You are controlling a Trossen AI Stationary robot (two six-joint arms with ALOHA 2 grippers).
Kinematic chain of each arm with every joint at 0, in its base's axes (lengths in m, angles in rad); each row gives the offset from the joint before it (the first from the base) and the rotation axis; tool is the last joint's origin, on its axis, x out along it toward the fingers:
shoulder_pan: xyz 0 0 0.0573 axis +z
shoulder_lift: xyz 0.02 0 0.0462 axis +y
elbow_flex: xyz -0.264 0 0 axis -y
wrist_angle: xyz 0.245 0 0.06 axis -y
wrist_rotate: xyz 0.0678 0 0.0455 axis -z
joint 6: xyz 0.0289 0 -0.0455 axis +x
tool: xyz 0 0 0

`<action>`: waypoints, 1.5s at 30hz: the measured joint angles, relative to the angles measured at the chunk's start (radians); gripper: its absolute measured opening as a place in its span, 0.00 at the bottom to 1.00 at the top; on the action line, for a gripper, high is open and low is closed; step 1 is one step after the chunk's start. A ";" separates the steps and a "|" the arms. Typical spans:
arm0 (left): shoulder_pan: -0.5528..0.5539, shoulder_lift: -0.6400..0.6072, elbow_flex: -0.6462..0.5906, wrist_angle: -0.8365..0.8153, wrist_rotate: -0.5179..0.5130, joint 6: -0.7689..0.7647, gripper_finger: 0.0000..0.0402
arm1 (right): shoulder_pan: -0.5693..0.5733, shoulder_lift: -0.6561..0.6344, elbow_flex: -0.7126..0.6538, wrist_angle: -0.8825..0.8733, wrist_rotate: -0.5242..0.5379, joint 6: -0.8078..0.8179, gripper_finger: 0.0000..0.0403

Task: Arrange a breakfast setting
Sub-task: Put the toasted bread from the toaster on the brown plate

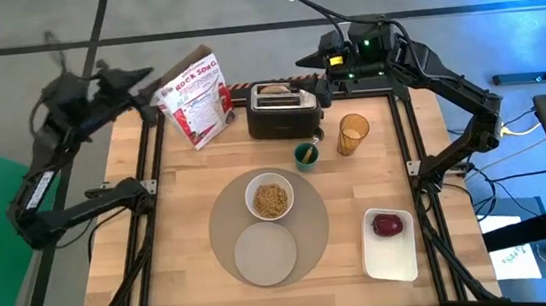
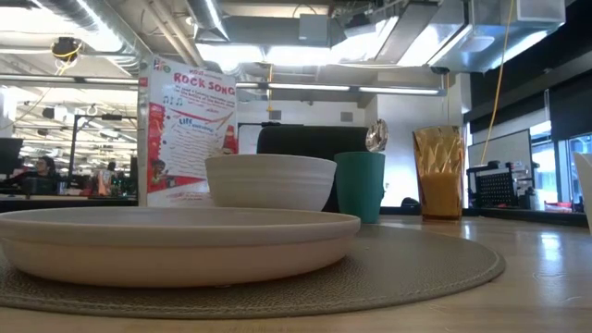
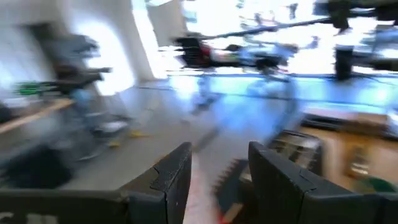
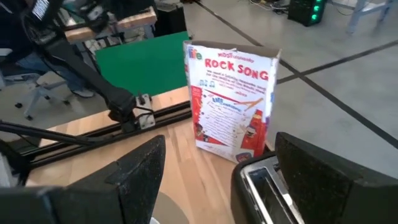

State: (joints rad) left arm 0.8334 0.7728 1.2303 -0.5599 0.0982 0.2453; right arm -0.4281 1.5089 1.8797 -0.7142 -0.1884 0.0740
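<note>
The round grey-beige placemat (image 1: 221,218) lies at the table's middle, bearing the white bowl (image 1: 269,198) of cereal and the small white plate (image 1: 266,252). The amber cup (image 1: 353,133) stands to the right of the black toaster (image 1: 285,120), and the bagel (image 1: 275,89) sits in the toaster's slot. The red apple (image 1: 387,224) lies on a white tray (image 1: 392,262). A small utensil (image 1: 308,152) stands in a green cup (image 2: 360,185). My left gripper (image 1: 142,80) is open at the far left, beside the cereal box's top. My right gripper (image 4: 217,149) is open above the toaster's far side.
A red and white cereal box (image 1: 196,100) stands upright at the far left, next to the toaster. The green cup stands between the toaster and the bowl. Bare wood shows along the table's left side and near edge.
</note>
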 joint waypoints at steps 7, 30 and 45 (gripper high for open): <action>-0.161 0.263 0.018 0.125 0.070 -0.034 0.38 | -0.033 -0.001 0.055 -0.046 -0.013 0.000 0.72; -0.198 1.018 0.326 0.322 0.048 0.125 0.38 | -0.039 -0.008 0.156 -0.478 0.051 -0.103 0.72; -0.182 1.115 0.329 0.264 0.056 0.237 0.30 | -0.038 -0.024 0.156 -0.519 0.073 -0.107 0.72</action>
State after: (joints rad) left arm 0.6517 1.8877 1.5589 -0.2955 0.1546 0.4826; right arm -0.4656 1.4849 2.0354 -1.2335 -0.1150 -0.0334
